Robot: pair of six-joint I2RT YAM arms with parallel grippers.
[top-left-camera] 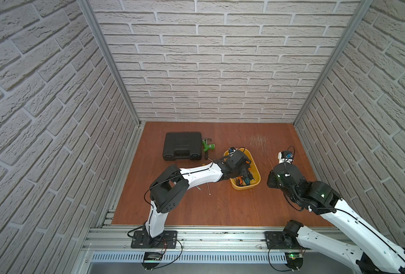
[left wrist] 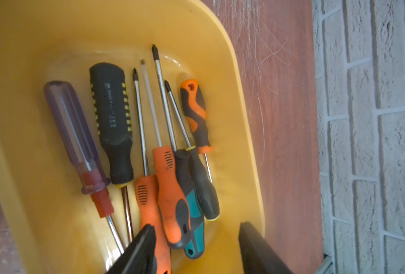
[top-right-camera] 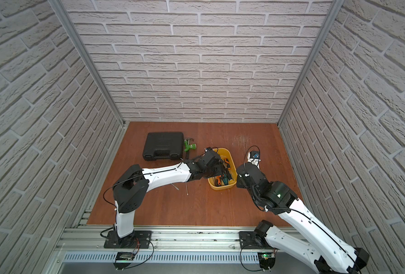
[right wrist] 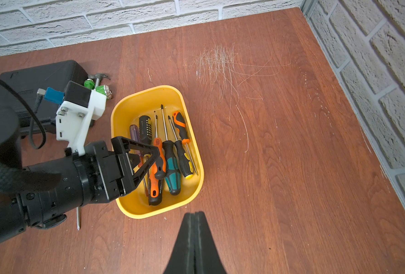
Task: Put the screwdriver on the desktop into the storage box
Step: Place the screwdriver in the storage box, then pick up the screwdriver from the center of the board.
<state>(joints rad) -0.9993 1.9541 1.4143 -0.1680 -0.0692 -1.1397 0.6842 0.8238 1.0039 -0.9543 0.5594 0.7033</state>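
You find the left gripper (left wrist: 196, 227) low over the shallow bright-yellow plastic storage box (left wrist: 227, 106). Its jaws are wide apart and hold nothing, I think because the orange-and-black rubber-handled screwdriver (left wrist: 170, 189) already lies inside among the other screwdrivers. The right gripper (right wrist: 194, 215) hangs closed beside the box. Two thin steel screwdriver shafts lie on the reddish wood-grain desktop (right wrist: 291, 166), under the left arm.

Bare bench (top-left-camera: 232, 208) lies open across a top view's lower middle; at left a black case (top-left-camera: 182, 146) blocks, and the left tool (top-left-camera: 246, 172) overhangs the storage box (top-left-camera: 244, 187) (crowded with screwdrivers (top-left-camera: 243, 181)).
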